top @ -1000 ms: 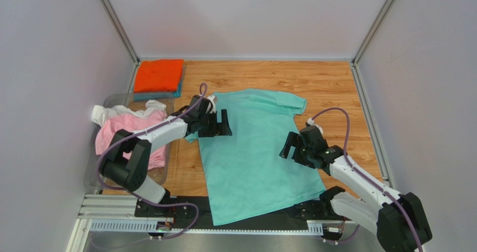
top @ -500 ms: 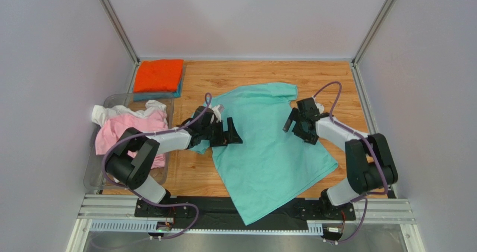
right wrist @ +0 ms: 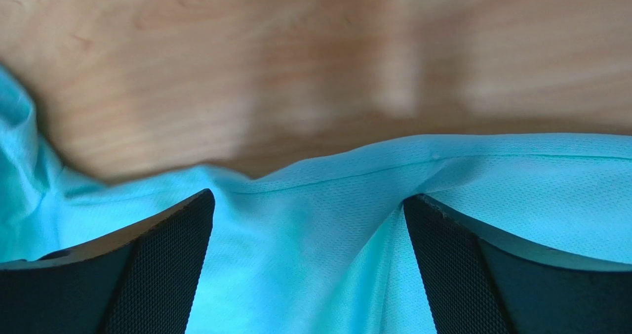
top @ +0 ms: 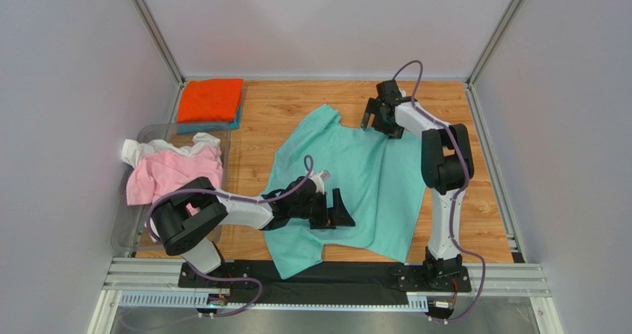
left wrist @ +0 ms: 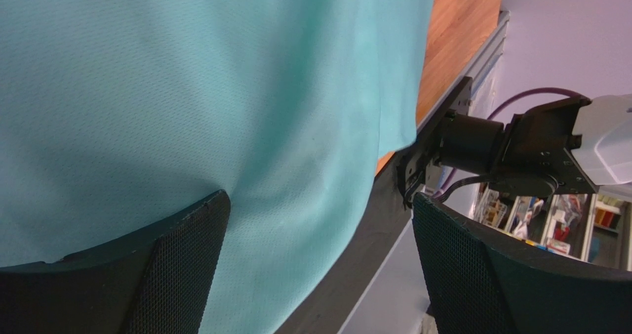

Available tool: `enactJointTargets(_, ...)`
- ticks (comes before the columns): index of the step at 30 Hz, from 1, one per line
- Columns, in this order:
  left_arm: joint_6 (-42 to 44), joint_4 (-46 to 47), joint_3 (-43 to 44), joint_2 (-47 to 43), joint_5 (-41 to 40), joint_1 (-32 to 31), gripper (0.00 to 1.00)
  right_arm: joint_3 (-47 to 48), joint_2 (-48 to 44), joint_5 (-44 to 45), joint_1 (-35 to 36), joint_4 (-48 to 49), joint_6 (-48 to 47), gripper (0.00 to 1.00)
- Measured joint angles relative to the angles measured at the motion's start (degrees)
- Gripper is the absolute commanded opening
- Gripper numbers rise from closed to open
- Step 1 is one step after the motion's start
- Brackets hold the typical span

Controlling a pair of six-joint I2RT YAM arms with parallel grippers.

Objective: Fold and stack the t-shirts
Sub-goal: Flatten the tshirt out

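Swinging across the cloth within a second, both arms have left the mint-green tee turned and rumpled where it had lain flat and square.

At 9 o'clock the bin holds the pink tee and the white tee, untouched. At 11 o'clock the folded orange tee lies on the teal-blue one, unchanged.

The left gripper has slid from the tee's left sleeve down toward 6 o'clock. Its fingers are spread wide over the cloth, clamping nothing that I can see.

The tee now lies slanted across the middle of the tabletop, its hem toward 3 o'clock and a ridge running down its right half.

The right gripper has travelled from 4 o'clock up to 1 o'clock, at the tee's far edge. Its jaws also stand wide, cloth beneath them and nothing pinched.

As I judge it, the tee has been re-oriented rather than folded, so it needs smoothing before a first fold.
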Motion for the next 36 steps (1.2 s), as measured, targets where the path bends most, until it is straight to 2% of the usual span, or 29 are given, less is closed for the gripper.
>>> enactJointTargets(4, -0.94, -1.81, 3.41, 1.55, -2.73, -3.15, 1.00, 9.22, 5.22, -1.60, 0.02, -2.89, -2.12, 1.00)
enactJointTargets(10, 3.08, -12.44, 9.99, -1.31, -8.35, -3.85, 1.00, 9.55, 1.20, -0.66, 0.07, -9.03, -6.47, 1.00)
enactJointTargets(13, 6.99, -20.98, 12.33, -7.17, -14.21, -3.72, 1.00, 4.33, -7.41, 1.44, 0.11, -10.05, -7.43, 1.00)
enactJointTargets(17, 13.66, -31.54, 18.91, -13.22, -20.79, -1.95, 1.00, -11.02, -27.98, 4.50, 0.13, -7.87, -6.47, 1.00)
enactJointTargets(21, 19.06, -33.79, 24.04, -14.01, -22.16, 8.94, 1.00, -28.02, -44.74, 2.71, 0.13, -2.86, -3.52, 1.00)
enactJointTargets(23, 21.99, -34.12, 28.13, -10.43, -21.27, 15.34, 1.00, -35.19, -48.43, 0.17, 0.26, -1.20, -2.23, 1.00)
enactJointTargets(27, 26.64, -34.95, 40.81, 3.58, -17.03, 24.02, 1.00, -43.04, -48.37, -4.63, 0.96, 0.44, -0.92, 1.00)
enactJointTargets(36, 31.98, -39.47, 66.25, 31.82, -7.39, 31.85, 1.00, -43.41, -42.95, -3.56, 1.51, 3.80, -1.44, 1.00)
